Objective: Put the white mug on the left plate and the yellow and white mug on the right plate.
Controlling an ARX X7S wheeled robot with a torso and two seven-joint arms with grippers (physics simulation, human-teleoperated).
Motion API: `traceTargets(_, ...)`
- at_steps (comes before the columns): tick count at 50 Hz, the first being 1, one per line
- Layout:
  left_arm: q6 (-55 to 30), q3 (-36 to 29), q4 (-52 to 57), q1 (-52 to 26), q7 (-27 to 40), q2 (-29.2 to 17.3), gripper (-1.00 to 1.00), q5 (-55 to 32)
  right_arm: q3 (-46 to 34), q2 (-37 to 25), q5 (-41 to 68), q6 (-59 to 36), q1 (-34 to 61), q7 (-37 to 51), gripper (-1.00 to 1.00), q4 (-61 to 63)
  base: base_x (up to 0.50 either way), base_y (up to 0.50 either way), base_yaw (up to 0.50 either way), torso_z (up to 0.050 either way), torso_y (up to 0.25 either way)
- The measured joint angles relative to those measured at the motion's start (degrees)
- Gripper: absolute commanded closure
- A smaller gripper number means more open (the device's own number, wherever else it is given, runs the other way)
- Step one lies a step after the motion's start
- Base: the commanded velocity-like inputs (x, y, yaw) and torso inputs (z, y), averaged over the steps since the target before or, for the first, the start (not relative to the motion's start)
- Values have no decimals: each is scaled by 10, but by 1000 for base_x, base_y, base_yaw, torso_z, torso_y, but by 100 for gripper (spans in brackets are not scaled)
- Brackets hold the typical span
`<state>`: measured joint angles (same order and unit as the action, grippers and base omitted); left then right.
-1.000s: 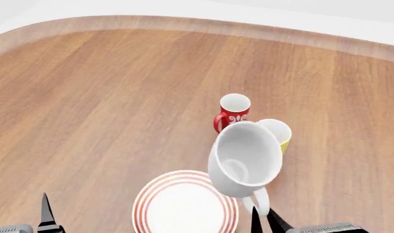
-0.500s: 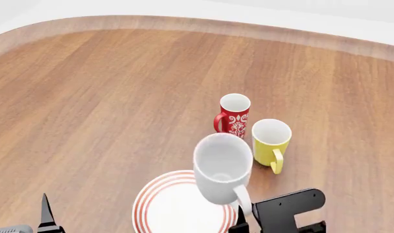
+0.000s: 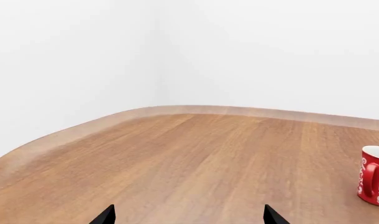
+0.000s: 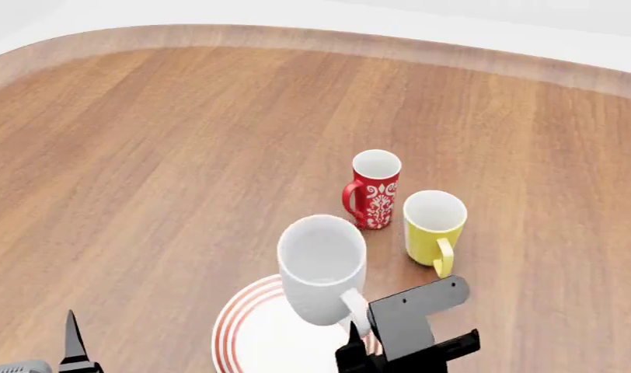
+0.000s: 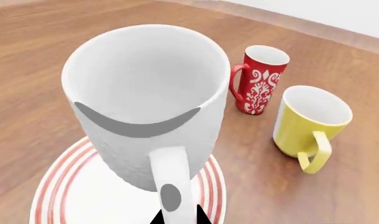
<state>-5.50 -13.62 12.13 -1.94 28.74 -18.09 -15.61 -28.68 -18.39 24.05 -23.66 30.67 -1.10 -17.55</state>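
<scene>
My right gripper [image 4: 359, 342] is shut on the handle of the white mug [image 4: 318, 268] and holds it upright just above a red-ringed plate [image 4: 243, 330] at the near edge. In the right wrist view the white mug [image 5: 146, 102] hangs over that plate [image 5: 65, 191], its handle between my fingertips [image 5: 177, 218]. The yellow and white mug [image 4: 434, 228] stands on the table to the right, also in the right wrist view [image 5: 305, 123]. Only one plate shows; the other is out of view. My left gripper [image 3: 186, 215] is open and empty over bare table.
A red mug with a white floral pattern [image 4: 374, 189] stands just behind the white mug, close to the yellow one; it also shows in the left wrist view [image 3: 376, 181] and the right wrist view [image 5: 258, 79]. The table's curved far edge [image 4: 315, 39] runs along the back.
My right gripper has carried the white mug left and toward the near edge, turning it upright over the plate. The yellow mug is now fully uncovered. The left arm has not moved.
</scene>
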Motion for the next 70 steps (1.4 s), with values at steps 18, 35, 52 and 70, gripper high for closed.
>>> traceTargets(18,-1,-2,7,3,5,-3,-100,-3,-31,43,-24,32,51,-31,100,-141,0,0,0,0,0)
traceTargets(35,-1,-3,13,5,9,-6,-100,-7,-56,69,-37,53,78,-61,100,-216,0,0,0,0,1)
traceTargets(52,-2,-5,15,5,12,-7,-100,-10,-66,83,-43,67,93,-71,-100,-259,0,0,0,0,0)
traceTargets(70,-4,-10,23,8,19,-9,-100,-9,-30,-15,0,16,-45,-13,-100,3,0,0,0,0,0)
